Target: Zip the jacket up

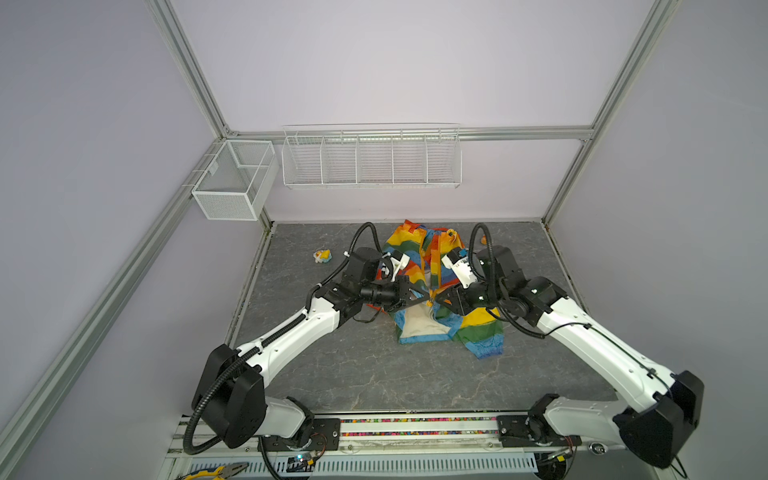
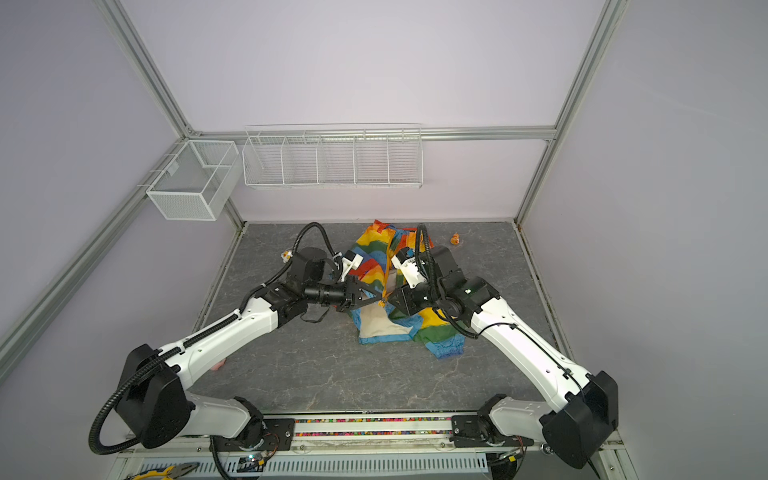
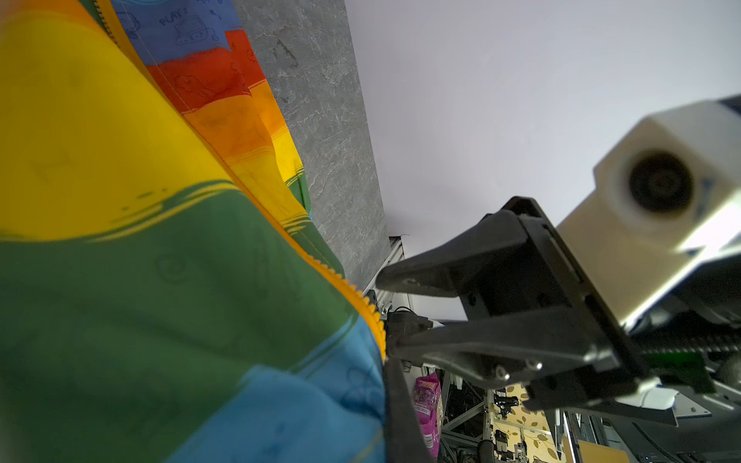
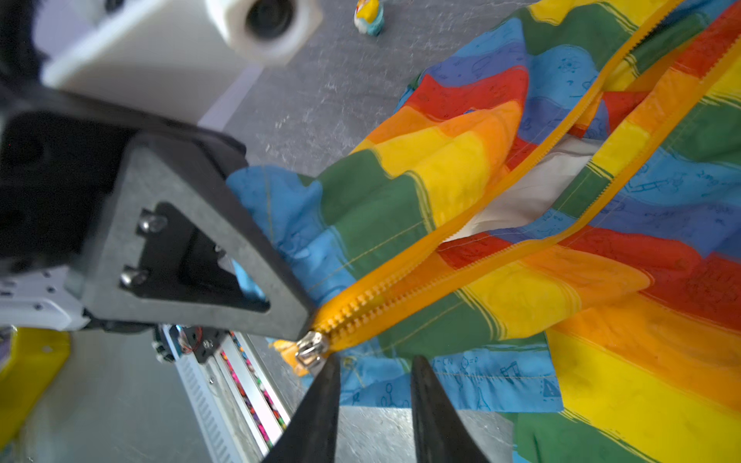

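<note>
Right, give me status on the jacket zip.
Left gripper shut on jacket at the zipper base. Right gripper open, fingertips beside the slider. Zipper joined only at the bottom; lining showing above. Toy figure well clear.

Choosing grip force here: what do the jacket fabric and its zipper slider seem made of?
The jacket: thin synthetic fabric, probably nylon or polyester; matte, sharply creased. Its zipper slider: metal, bright silver with glints. The zipper teeth: likely plastic, dull orange.

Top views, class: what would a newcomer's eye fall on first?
The rainbow-striped jacket lies crumpled on the grey table, the brightest thing there. Above it the left gripper and right gripper meet at the silver zipper slider, with the zipper mostly open beyond it.
</note>
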### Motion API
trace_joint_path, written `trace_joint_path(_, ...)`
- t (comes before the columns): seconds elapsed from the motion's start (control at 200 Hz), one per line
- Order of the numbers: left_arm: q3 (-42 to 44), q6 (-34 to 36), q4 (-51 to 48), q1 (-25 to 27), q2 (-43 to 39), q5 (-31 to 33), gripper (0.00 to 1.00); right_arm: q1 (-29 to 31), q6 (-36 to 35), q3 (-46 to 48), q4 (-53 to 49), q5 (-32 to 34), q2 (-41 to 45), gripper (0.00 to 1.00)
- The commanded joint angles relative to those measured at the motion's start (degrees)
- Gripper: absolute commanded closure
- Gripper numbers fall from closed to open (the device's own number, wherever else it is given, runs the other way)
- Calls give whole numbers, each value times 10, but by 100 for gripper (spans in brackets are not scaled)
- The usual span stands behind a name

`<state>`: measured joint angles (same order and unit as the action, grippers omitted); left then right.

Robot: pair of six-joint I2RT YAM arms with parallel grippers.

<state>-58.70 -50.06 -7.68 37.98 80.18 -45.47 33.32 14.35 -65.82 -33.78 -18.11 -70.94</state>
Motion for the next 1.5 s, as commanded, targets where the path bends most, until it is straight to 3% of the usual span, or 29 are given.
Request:
trace_joint_path(0.0, 19, 11, 41, 1, -15, -16, 100, -22, 137, 30, 47, -42, 39, 63)
trace_joint_path(0.115, 38, 12, 73, 1, -16, -18, 100, -23, 262, 80, 110, -58, 73, 55)
trace_joint_path(0.29, 69, 10, 123, 1, -22, -14, 100, -20, 419, 151, 215, -90, 106, 55)
trace_joint_path(0.39, 83, 8, 145, 2, -24, -10, 100, -18, 466, 197, 241, -75, 134, 55)
trace_joint_path(0.59, 102, -10, 181, 3, -28, -5, 100, -12, 500, 217, 241, -56, 162, 57)
trace_joint_path(0.8, 110, -13, 194, 10, -33, 5, 100, 4, 556, 241, 322, -74, 139, 58)
trace_joint_path(1.494, 115, -32, 216, 18, -41, 6, 100, 20, 583, 262, 370, -68, 106, 56)
